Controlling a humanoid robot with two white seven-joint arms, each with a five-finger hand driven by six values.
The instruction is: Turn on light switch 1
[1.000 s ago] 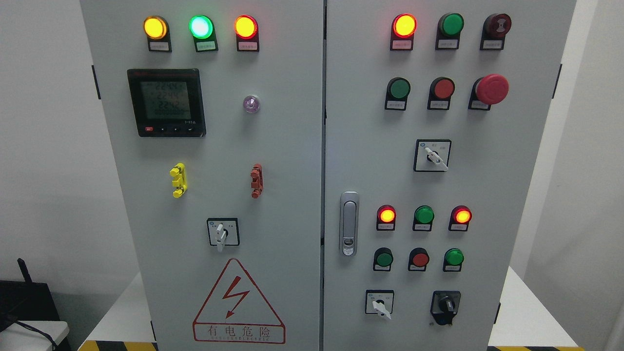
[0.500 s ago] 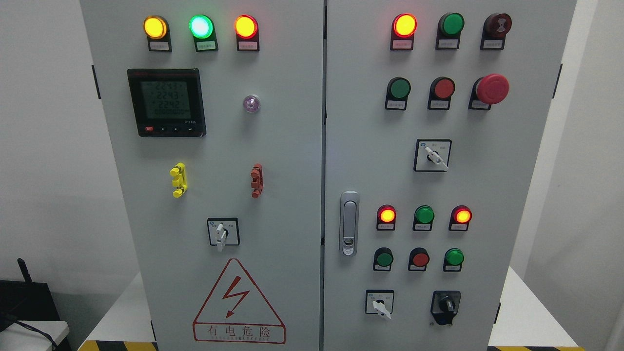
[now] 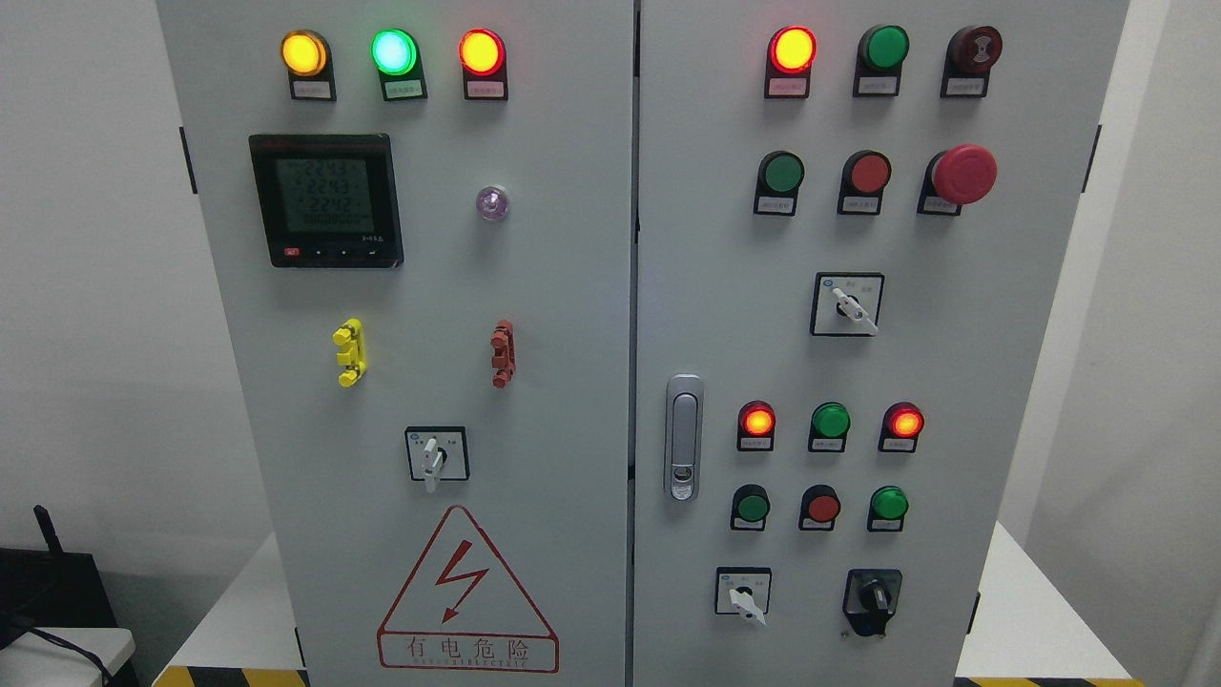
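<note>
Facing cabinet [image 3: 572, 286], with red lamp [image 3: 793, 50] glowing and selector [image 3: 743, 593] pointing down-right. Showing no hands, so cannot tell whether spread or closed.

Plain white wall [image 3: 95, 286] to the left, evenly lit, faintly shadowed toward the lower part. More white wall [image 3: 1169, 315] to the right, with a vertical corner edge and a greyer face beside it. White surface [image 3: 238, 611] below, showing on both sides, with a strip of yellow-and-black hazard tape [image 3: 243, 676] along its near edge. Down in the lower left corner, a black box [image 3: 52, 587] with a short upright antenna [image 3: 46, 530], and beside it a white block [image 3: 62, 658] crossed by a dark cable [image 3: 57, 641]. Soft, diffuse indoor light, no hard shadows.
</note>
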